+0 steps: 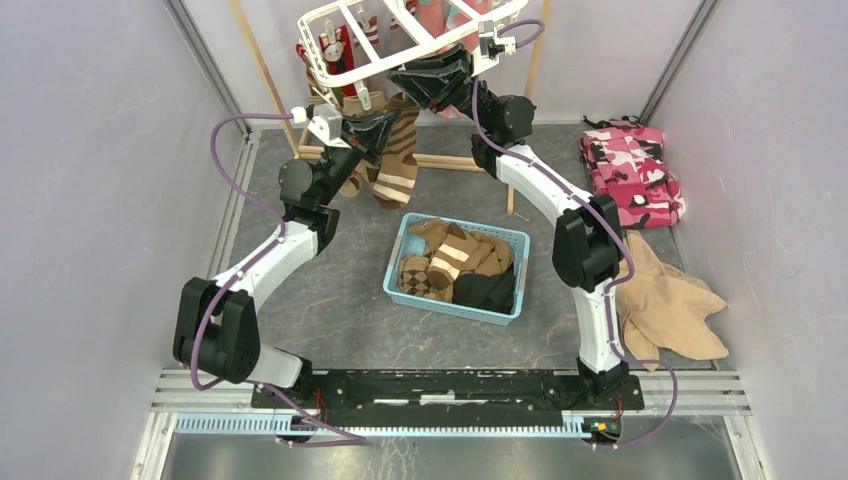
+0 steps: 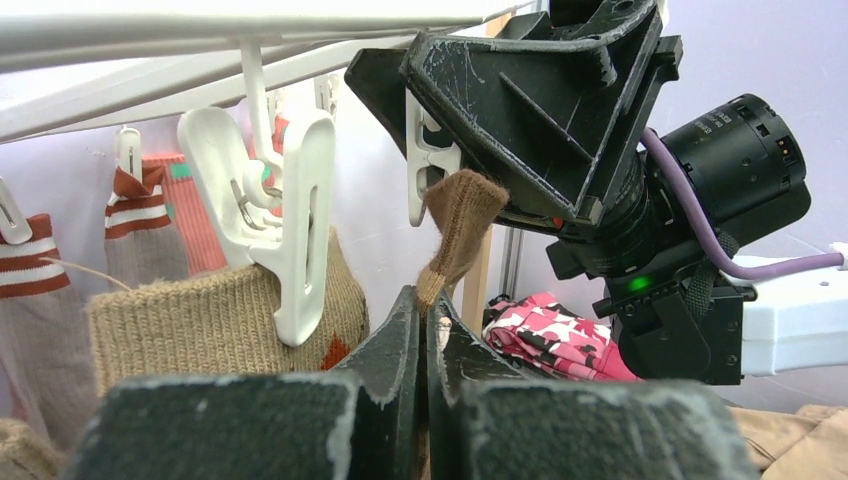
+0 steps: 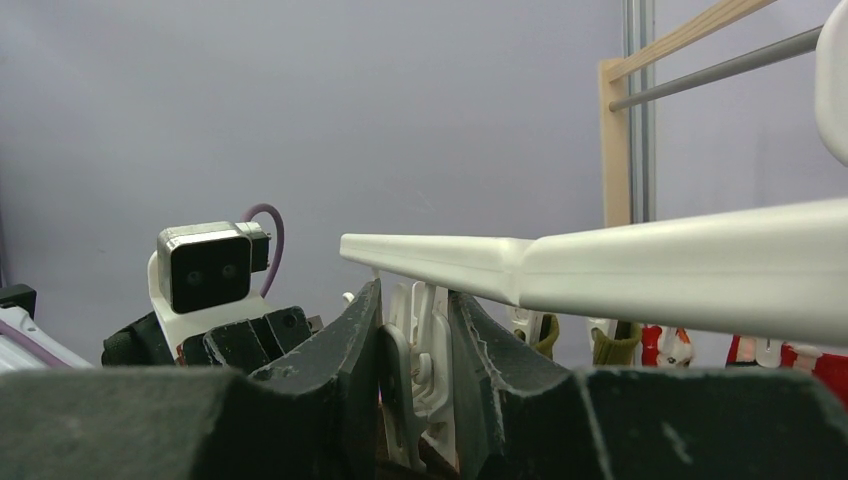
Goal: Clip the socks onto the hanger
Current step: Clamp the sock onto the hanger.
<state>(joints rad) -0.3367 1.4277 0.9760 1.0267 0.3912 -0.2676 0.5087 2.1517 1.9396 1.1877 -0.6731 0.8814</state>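
The white hanger (image 1: pixel 330 25) hangs at the back, with several socks clipped along it. My left gripper (image 2: pixel 425 295) is shut on a brown sock (image 2: pixel 460 215). The sock's cuff rises from the fingertips to a white clip (image 2: pixel 425 160). My right gripper (image 3: pixel 412 295) is shut on that clip (image 3: pixel 425 360), just under the hanger rim (image 3: pixel 640 265). From above, the left gripper (image 1: pixel 375 125) sits just below and left of the right gripper (image 1: pixel 425 75), and the striped brown sock (image 1: pixel 398 160) dangles beneath them. A neighbouring clip (image 2: pixel 285 220) holds a tan sock (image 2: pixel 200 320).
A light blue basket (image 1: pixel 505 240) with more socks stands mid-table. A pink camouflage cloth (image 1: pixel 632 170) lies at the back right and a beige cloth (image 1: pixel 670 305) by the right arm. The wooden frame (image 1: pixel 265 75) carries the hanger.
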